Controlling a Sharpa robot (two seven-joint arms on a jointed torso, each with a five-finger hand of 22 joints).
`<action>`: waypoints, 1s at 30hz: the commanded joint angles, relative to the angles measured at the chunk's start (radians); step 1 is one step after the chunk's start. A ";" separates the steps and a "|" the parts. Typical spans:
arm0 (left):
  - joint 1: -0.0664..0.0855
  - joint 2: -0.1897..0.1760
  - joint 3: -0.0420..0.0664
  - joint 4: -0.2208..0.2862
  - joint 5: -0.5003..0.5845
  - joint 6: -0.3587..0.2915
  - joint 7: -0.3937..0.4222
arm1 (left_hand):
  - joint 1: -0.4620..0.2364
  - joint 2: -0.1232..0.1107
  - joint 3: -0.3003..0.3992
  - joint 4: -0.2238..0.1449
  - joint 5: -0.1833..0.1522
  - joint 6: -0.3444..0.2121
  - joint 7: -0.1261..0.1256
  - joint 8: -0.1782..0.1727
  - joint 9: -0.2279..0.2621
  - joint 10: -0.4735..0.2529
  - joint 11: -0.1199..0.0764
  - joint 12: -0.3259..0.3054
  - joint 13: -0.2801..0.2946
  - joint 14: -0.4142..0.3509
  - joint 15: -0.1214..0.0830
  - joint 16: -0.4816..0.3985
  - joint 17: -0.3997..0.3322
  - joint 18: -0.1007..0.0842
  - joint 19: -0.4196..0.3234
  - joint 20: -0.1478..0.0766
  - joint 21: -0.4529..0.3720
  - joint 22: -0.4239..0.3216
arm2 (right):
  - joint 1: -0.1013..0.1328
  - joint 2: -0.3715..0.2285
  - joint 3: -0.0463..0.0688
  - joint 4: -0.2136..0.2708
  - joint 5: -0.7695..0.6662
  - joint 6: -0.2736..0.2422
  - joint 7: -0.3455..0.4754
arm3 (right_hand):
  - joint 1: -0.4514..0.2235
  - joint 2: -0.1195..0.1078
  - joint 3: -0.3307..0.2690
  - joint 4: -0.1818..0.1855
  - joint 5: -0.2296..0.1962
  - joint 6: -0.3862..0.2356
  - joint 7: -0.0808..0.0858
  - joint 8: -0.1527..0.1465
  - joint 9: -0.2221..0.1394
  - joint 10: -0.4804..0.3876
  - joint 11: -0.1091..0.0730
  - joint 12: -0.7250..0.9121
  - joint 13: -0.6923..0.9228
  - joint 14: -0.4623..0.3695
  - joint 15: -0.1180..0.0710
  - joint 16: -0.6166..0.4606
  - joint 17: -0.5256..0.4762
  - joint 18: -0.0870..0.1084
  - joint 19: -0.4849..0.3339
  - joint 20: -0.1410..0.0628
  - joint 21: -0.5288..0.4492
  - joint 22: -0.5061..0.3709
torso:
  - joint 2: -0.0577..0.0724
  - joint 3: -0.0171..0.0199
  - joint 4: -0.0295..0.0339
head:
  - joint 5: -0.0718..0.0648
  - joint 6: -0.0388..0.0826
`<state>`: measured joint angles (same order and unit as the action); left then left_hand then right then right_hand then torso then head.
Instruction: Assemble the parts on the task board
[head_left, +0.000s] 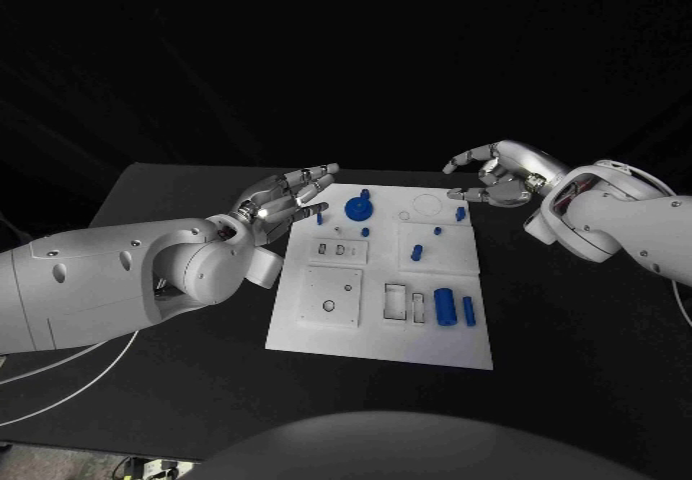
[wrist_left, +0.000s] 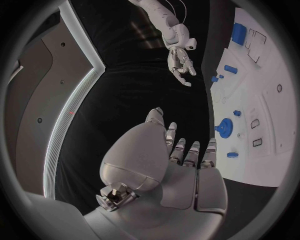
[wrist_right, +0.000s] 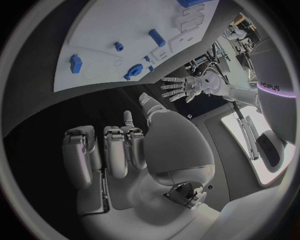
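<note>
i'm hovering my left hand (head_left: 284, 201), fingers spread wide and holding nothing, beside the task board (head_left: 378, 345) mid-desk, right hand (head_left: 490, 172) seemingly curled empty, so i'm judging the next move calls for reaching the blue gear (head_left: 359, 209).

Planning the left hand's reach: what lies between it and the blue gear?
A small blue peg: in the head view only that peg and bare task board separate the left robot hand from the blue gear.

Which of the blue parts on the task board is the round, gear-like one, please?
It is the blue gear at the board's far edge, near the left hand. It alone is a disc; the other blue parts are pegs, cylinders or small blocks.
</note>
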<state>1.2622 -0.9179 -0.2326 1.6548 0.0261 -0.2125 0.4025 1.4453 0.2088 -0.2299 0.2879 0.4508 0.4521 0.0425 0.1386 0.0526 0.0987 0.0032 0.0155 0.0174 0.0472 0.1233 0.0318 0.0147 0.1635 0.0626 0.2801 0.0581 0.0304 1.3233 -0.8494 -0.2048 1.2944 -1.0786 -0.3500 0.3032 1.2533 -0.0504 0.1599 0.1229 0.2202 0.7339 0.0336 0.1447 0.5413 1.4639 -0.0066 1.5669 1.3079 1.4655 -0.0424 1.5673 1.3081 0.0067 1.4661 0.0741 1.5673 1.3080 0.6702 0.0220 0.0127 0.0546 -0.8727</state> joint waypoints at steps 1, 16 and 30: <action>-0.006 0.002 0.001 -0.003 0.000 0.027 0.017 | 0.010 0.002 0.002 -0.002 0.007 -0.002 0.006 0.003 0.001 -0.002 0.004 0.002 0.001 -0.002 0.007 0.003 0.001 0.016 0.004 0.005 0.003 0.001 | -0.021 -0.008 0.000 -0.019 0.158 -0.023 0.121 | 0.023 0.001 0.000 0.011 0.027 -0.024 0.001 0.014 0.042 0.107 -0.009 0.004 0.263 0.105 -0.007 0.003 0.263 -0.007 0.105 -0.009 0.003 0.263 | -0.006 0.0041 -0.0057 | -0.005 0.000; -0.022 0.002 0.001 -0.010 0.000 0.036 0.016 | 0.011 0.002 0.003 -0.003 0.007 -0.003 0.007 0.003 0.000 -0.002 0.005 0.002 0.001 -0.002 0.007 0.004 0.001 0.016 0.004 0.005 0.004 0.001 | -0.115 0.009 0.000 -0.137 0.373 0.039 0.146 | 0.094 -0.011 0.044 0.034 0.280 -0.184 -0.019 0.074 0.222 0.107 -0.017 0.004 0.263 0.105 -0.014 0.003 0.263 -0.007 0.105 -0.018 0.003 0.263 | -0.016 0.0035 -0.0097 | -0.011 0.000; -0.026 0.004 0.001 -0.012 0.000 0.044 0.015 | 0.011 0.002 0.003 -0.003 0.007 -0.003 0.007 0.003 0.000 -0.002 0.005 0.002 0.001 -0.002 0.007 0.004 0.001 0.016 0.004 0.005 0.004 0.001 | -0.162 0.059 0.000 -0.230 0.374 0.078 0.098 | 0.110 -0.017 0.009 0.059 -0.037 -0.271 0.004 0.196 0.243 0.107 -0.011 0.004 0.263 0.105 -0.010 0.003 0.263 -0.007 0.105 -0.014 0.003 0.263 | -0.013 0.0046 -0.0084 | -0.013 0.000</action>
<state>1.2364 -0.9158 -0.2326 1.6415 0.0265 -0.1921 0.4036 1.4485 0.2119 -0.2299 0.2879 0.4550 0.4521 0.0425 0.1385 0.0523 0.0987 0.0031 0.0155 0.0173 0.0471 0.1232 0.0318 0.0145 0.1635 0.0626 0.2801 0.0581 0.0303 1.1629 -0.7943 -0.2051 1.0701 -0.7142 -0.3041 0.4164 1.3544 -0.0674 0.1746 0.1828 0.1939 0.4678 0.0387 0.3369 0.7836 1.4670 -0.0179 1.5669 1.3076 1.4666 -0.0504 1.5673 1.3077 0.0066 1.4666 0.0641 1.5666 1.3076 0.6561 0.0266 0.0041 0.0401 -0.8727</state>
